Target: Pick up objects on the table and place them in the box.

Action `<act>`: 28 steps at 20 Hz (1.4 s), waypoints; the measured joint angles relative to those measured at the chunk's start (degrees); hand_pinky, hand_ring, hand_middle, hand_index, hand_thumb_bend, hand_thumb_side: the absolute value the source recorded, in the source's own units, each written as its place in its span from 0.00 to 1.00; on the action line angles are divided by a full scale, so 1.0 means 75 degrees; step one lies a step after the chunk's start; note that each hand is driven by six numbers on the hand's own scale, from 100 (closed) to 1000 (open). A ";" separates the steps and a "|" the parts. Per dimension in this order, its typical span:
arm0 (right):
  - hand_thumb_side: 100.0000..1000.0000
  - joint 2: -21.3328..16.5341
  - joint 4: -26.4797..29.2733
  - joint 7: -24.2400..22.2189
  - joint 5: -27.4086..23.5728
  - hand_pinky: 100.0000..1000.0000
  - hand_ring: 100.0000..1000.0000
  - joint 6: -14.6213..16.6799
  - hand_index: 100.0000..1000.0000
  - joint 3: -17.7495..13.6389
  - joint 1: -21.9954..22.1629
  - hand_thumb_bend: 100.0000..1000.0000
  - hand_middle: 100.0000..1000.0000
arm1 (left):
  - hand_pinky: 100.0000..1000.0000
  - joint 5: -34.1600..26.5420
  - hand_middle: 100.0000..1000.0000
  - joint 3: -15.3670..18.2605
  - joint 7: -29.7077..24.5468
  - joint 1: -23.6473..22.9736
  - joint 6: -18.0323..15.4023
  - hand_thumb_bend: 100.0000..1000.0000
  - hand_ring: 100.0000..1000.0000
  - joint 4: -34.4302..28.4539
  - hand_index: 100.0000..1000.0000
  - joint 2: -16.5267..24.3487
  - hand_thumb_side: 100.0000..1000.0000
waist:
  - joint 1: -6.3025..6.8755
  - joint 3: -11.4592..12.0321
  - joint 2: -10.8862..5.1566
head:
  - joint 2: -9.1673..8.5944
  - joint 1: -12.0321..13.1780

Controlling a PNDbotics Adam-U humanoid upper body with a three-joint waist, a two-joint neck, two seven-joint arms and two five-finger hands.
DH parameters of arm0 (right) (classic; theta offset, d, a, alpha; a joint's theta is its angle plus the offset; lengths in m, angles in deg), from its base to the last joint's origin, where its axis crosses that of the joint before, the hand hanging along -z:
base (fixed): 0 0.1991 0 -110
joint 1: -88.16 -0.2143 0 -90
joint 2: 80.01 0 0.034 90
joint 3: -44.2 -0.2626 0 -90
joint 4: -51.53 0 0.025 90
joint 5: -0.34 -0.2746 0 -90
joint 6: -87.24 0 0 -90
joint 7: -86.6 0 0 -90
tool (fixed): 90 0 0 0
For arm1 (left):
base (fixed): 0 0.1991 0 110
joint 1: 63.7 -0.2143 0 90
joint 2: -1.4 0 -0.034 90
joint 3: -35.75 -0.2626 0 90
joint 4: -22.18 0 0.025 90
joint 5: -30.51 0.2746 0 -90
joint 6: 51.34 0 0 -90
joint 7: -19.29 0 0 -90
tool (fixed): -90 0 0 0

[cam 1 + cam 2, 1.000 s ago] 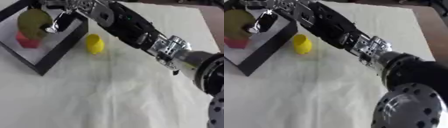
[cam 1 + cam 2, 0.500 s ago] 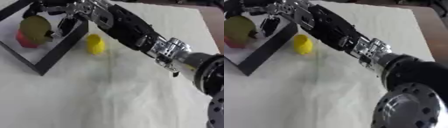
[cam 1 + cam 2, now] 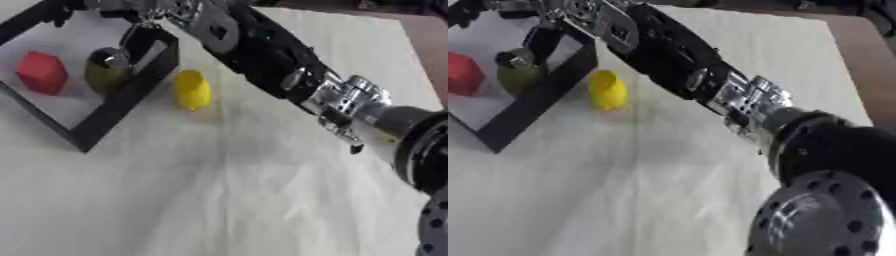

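Left eye view has my right hand (image 3: 131,22) reaching across the table (image 3: 262,190) to the box (image 3: 131,97), its fingers tipped nearly level and parted over the olive-green thing (image 3: 105,75), which sits inside against the near wall. As far as I can make out I hold nothing, though my fingers hang so near its top that contact can't be ruled out. The red block (image 3: 39,72) lies beside it in the box; the yellow piece (image 3: 191,89) stands outside, just beside the wall, not yet picked up.

As I see the risk, drawing my arm back low could catch the box wall with my fingers and drag the box, or brush the yellow piece and tip it over. The green thing might also roll if nudged.

My palm runs off the top edge, so the fingertips blur together. My left hand shows nowhere. What the green thing actually is, I can't tell.
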 measured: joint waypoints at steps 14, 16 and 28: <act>0.05 -0.1246 0.1609 0.1270 -0.1466 0.99 0.77 -0.1271 0.88 -0.1762 0.0999 0.00 0.71 | 0.91 0.0055 0.86 0.0288 0.0452 -0.0276 -0.0162 0.20 0.68 0.0000 0.79 0.0121 0.34 | 0.0002 -0.0224 -0.0401 | 0.0073 0.0428; 0.12 -0.1553 0.1867 0.1493 -0.1692 1.00 0.77 -0.1494 0.89 -0.2123 0.1291 0.00 0.72 | 0.91 0.0133 0.86 0.0323 0.0598 -0.0435 -0.0115 0.20 0.68 -0.0001 0.79 0.0257 0.35 | 0.0004 -0.0475 -0.0483 | 0.0074 0.0680; 0.00 -0.2205 0.2962 0.2787 -0.2994 1.00 0.79 -0.1600 0.92 -0.3215 0.3359 0.00 0.76 | 0.93 0.0327 0.87 0.0423 0.0923 -0.1151 0.0117 0.17 0.66 0.0000 0.79 0.0493 0.42 | 0.0031 -0.1904 -0.0554 | 0.0074 0.1959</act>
